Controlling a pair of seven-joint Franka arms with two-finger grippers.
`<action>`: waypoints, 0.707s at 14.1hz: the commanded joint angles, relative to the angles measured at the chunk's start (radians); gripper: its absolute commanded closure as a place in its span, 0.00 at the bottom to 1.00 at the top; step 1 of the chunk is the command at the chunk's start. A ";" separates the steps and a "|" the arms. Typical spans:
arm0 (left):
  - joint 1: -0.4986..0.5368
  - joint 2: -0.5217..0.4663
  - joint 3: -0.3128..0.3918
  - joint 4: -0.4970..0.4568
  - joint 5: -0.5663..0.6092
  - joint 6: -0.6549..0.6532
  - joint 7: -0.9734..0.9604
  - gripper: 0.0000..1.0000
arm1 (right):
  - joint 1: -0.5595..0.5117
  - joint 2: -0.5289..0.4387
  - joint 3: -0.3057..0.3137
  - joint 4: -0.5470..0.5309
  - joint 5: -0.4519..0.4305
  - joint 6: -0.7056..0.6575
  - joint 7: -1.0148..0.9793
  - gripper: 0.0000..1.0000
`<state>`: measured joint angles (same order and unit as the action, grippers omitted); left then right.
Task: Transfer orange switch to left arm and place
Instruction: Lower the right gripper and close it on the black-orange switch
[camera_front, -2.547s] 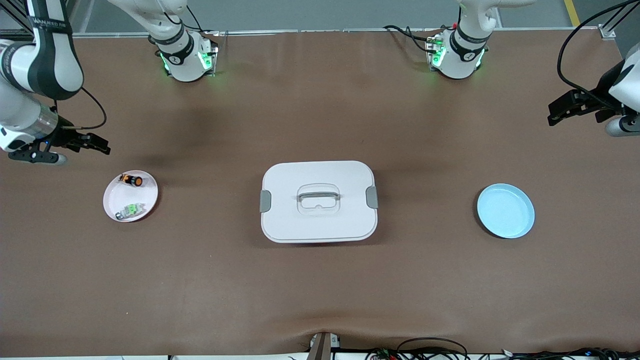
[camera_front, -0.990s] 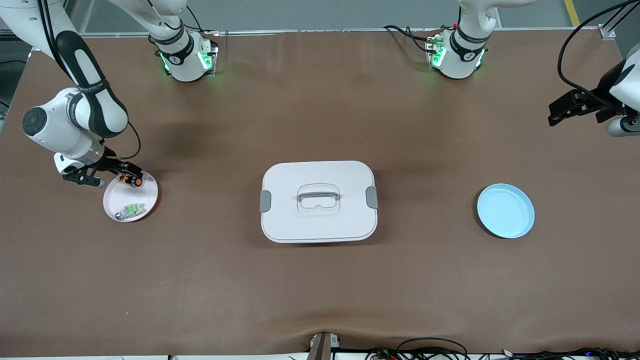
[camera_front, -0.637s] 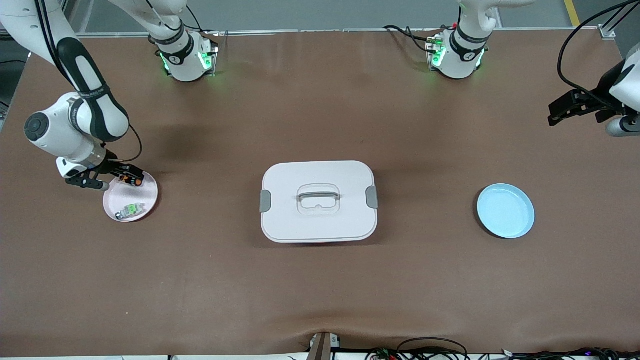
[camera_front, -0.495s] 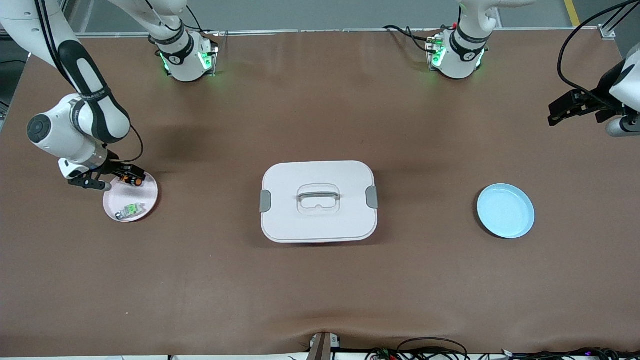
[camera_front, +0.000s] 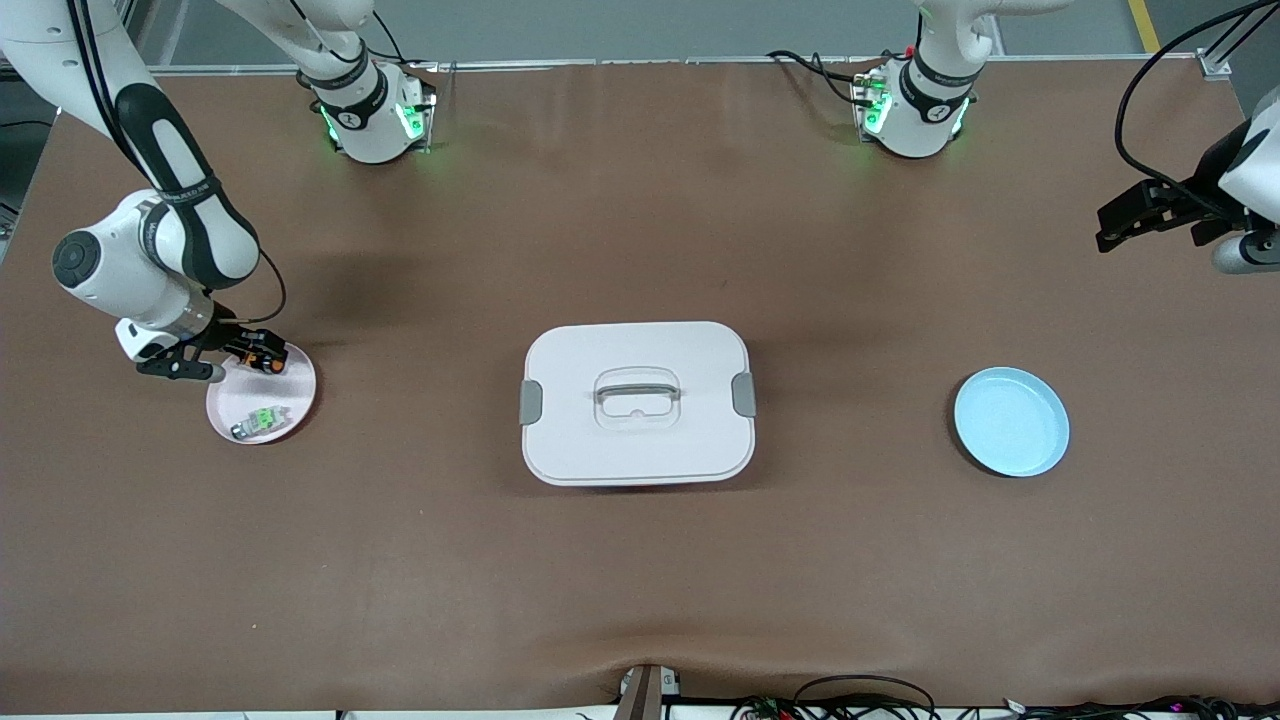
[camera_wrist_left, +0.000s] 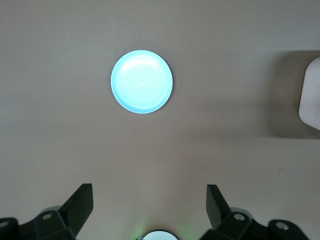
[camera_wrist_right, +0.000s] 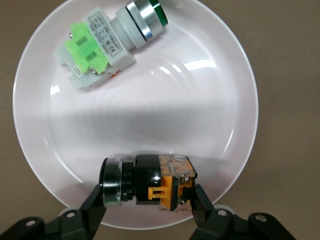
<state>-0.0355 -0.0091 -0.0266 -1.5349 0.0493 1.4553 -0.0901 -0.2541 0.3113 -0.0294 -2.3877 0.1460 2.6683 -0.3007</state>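
Pink plate (camera_wrist_right: 235, 100) carries the orange switch (camera_wrist_right: 150, 187); right tool (camera_wrist_right: 147, 202) brackets it, fingers touching, poised for lifting. Left tool (camera_wrist_left: 150, 210) waits open, empty, well apart from the plate.

Your right arm has brought the right gripper (camera_front: 262, 357) almost straight down onto the pink plate (camera_front: 290, 402), where 2.5 s ago it hung clear of the plate. Its fingers (camera_wrist_right: 95, 205) now sit on either side of the orange switch (camera_wrist_right: 147, 181). Over the last half second you have made only a very slight shift.
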 joint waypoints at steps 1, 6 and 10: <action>0.002 -0.002 -0.001 0.006 0.020 0.000 0.021 0.00 | -0.005 0.023 0.005 0.022 0.023 0.002 -0.028 0.34; 0.002 -0.002 -0.001 0.007 0.020 0.000 0.021 0.00 | -0.001 0.022 0.005 0.022 0.023 0.001 -0.038 0.67; 0.002 0.000 -0.001 0.007 0.020 0.000 0.021 0.00 | 0.004 -0.035 0.005 0.021 0.020 -0.042 -0.098 0.69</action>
<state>-0.0355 -0.0091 -0.0263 -1.5349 0.0493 1.4553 -0.0901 -0.2535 0.3160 -0.0272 -2.3728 0.1463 2.6644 -0.3575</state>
